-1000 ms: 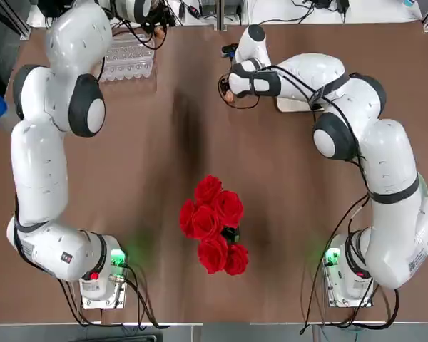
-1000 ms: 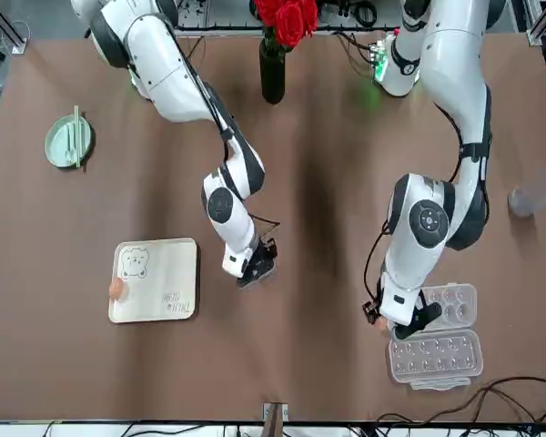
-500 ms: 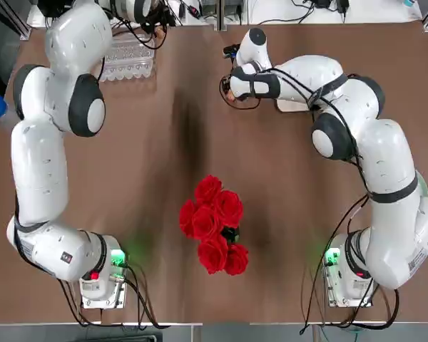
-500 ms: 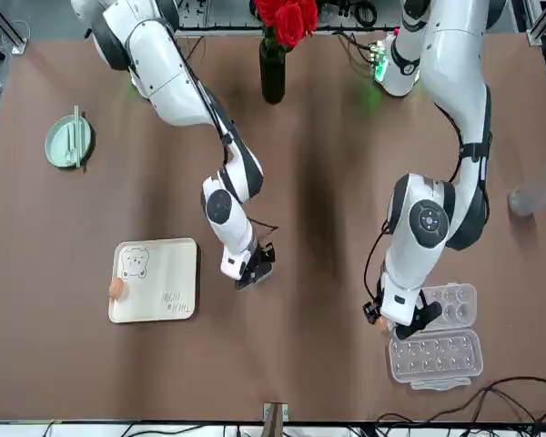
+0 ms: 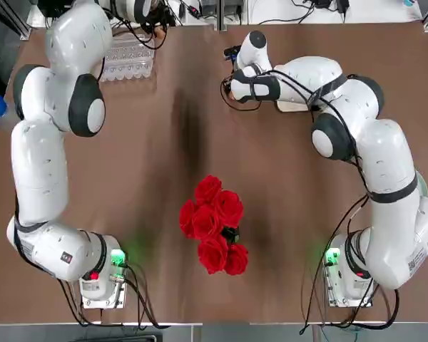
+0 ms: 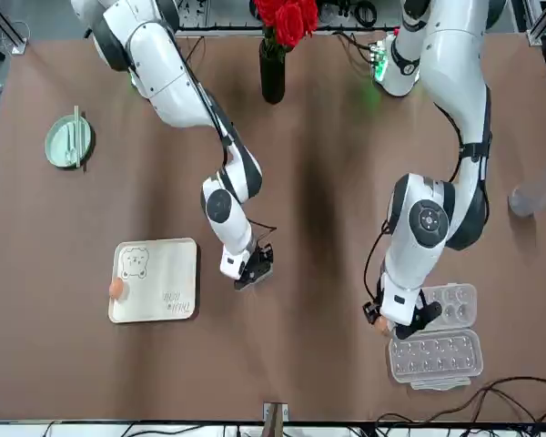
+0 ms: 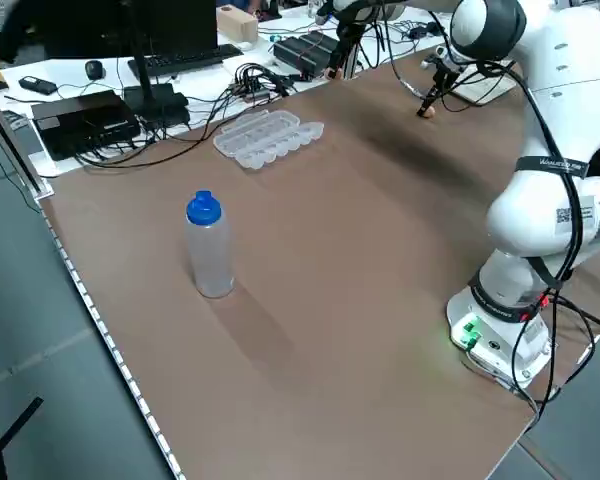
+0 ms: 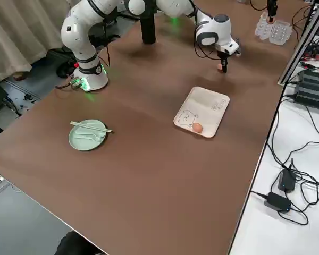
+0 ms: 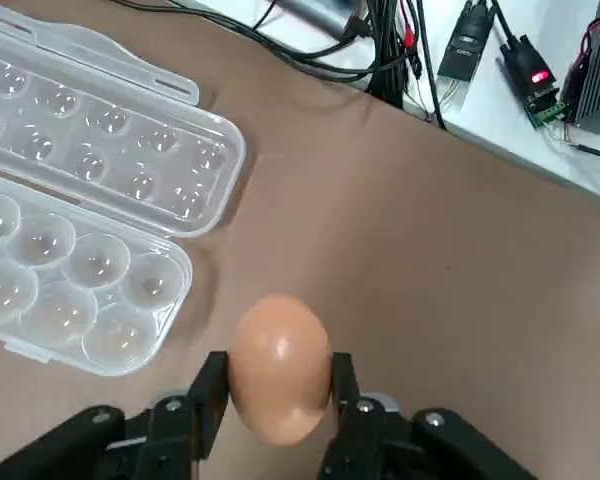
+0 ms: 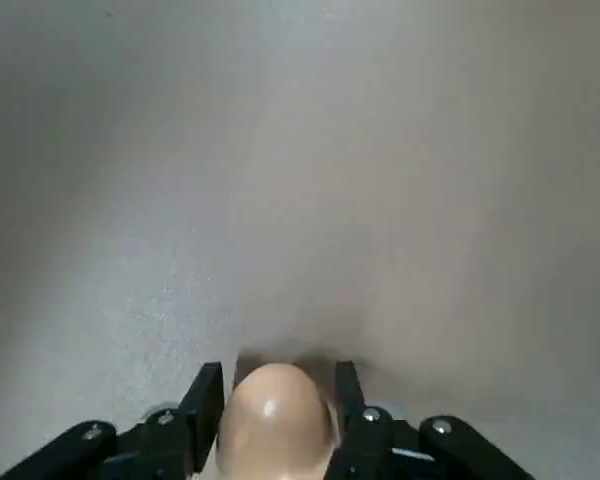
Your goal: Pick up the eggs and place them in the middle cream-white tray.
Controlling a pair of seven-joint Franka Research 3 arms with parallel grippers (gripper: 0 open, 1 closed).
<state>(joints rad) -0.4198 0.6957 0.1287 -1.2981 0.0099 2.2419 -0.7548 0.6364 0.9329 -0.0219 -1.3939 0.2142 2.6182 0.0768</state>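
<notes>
left gripper [image 9: 280, 390] pinches an egg [image 9: 280, 370] just beside the clear carton [image 9: 90, 190]; right gripper's fingers sit either side of another egg [image 10: 275, 425], can't tell if touching; third egg [image 6: 116, 288] at cream tray's [image 6: 164, 305] edge, bare table [image 6: 246, 364] between tray and carton

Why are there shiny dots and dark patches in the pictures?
Left wrist view: the egg shines at one spot, like glare from a light; right wrist view: the other egg has a bright dot too; front view: a soft shadow hugs the cream-white tray's side; left side view: the bottle casts a faint shadow on the table.
</notes>
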